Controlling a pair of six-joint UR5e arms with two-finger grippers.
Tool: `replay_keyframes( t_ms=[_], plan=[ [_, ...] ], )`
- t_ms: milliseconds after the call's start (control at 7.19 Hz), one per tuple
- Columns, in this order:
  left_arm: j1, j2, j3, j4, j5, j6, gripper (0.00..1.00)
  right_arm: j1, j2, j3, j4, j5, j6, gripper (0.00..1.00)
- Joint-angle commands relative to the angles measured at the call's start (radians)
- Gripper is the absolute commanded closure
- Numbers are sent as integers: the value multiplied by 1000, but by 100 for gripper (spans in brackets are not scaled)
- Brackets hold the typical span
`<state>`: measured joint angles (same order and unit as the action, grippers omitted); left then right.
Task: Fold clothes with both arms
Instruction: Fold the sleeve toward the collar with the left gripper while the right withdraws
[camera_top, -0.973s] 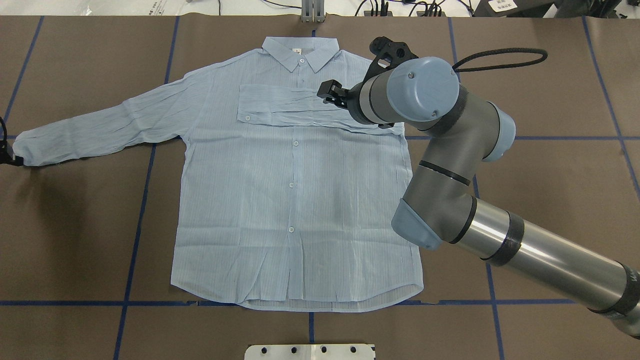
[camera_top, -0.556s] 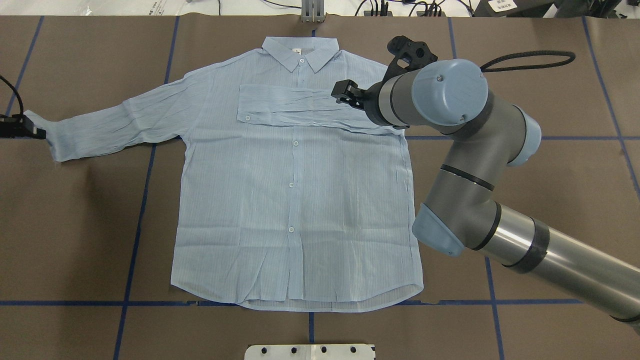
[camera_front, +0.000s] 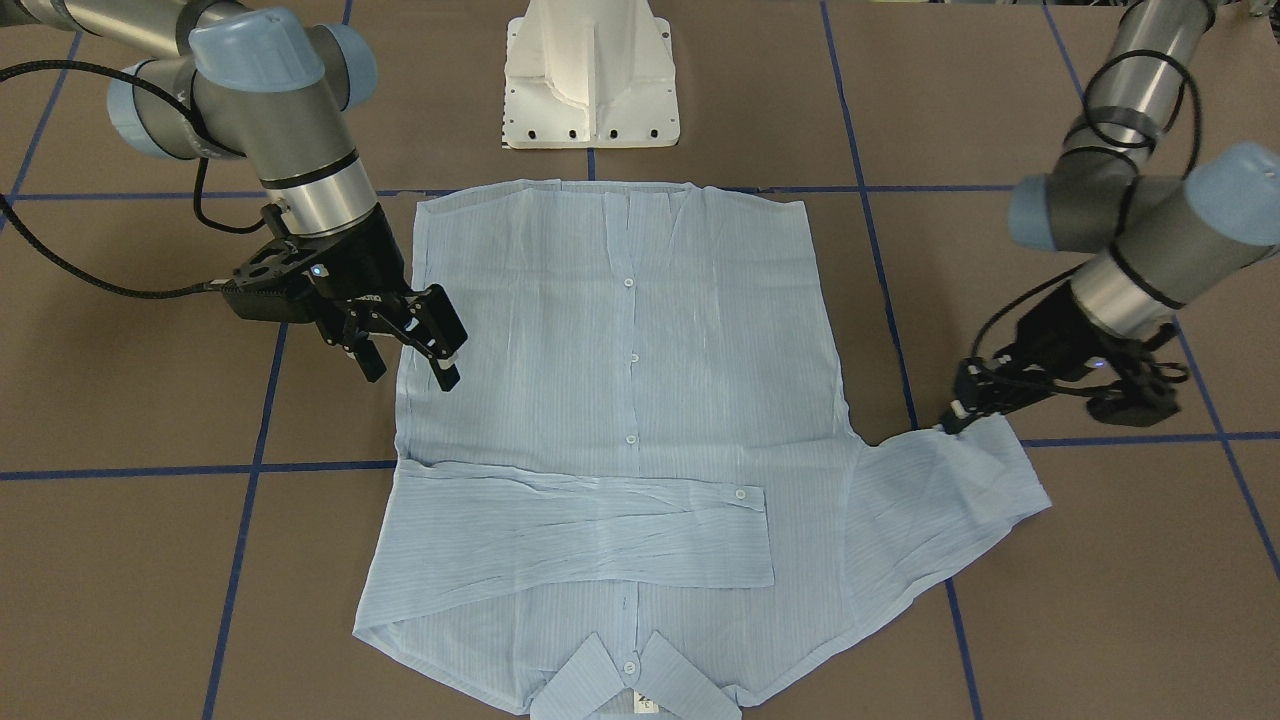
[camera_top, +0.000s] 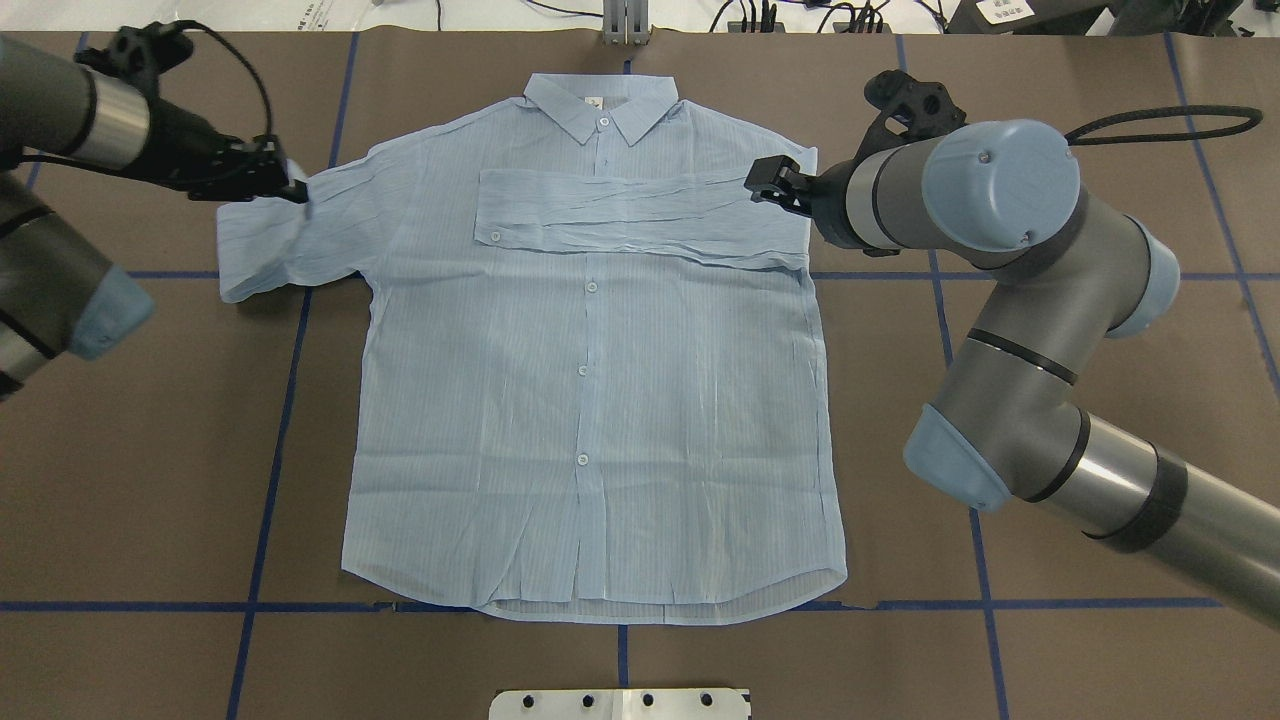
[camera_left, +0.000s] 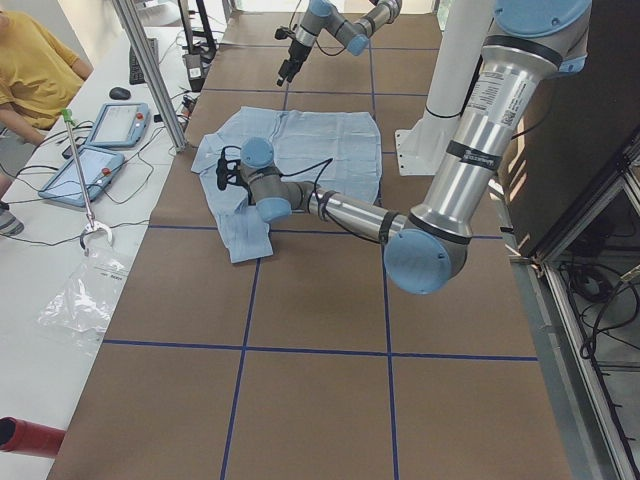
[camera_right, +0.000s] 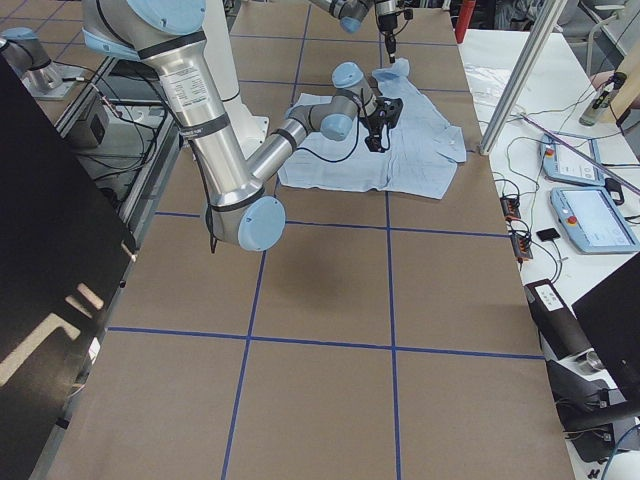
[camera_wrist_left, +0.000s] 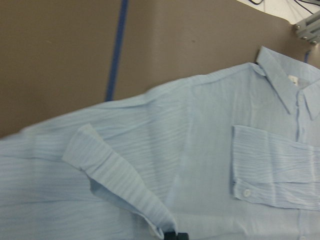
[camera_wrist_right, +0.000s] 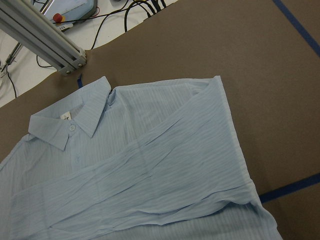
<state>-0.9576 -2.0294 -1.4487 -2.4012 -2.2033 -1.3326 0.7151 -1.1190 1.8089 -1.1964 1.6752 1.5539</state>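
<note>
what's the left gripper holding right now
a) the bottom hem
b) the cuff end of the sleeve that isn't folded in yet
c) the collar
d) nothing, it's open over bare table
B: the left gripper is closed on the cuff end of the sleeve at the side of the shirt, well away from the collar and the hem; the other sleeve lies folded across the chest.

You see the counter (camera_top: 150, 480) from overhead behind the robot (camera_front: 590, 90), steeply from across it and along it from both ends, while both close wrist cameras share the collar (camera_wrist_right: 70, 127) of the shirt (camera_top: 590, 400).
</note>
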Motion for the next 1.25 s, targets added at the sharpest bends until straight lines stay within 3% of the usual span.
replay_keyframes(
  t_ms=[0,278,417,973,1112],
  plan=[
    [155,-232,29,121,159,-184,100,50,-62,30,0,49,-53,2],
    [204,-478,219,120,235,-313,100,61,-91,21,0,54,-92,2],
    [255,-492,221,117,307,-321,100,67,-97,15,-2,54,-121,2],
    [349,-520,261,111,395,-320,100,93,-131,21,-2,55,-137,2],
    [352,-535,283,109,396,-318,93,93,-139,21,-2,57,-137,2]
  ],
)
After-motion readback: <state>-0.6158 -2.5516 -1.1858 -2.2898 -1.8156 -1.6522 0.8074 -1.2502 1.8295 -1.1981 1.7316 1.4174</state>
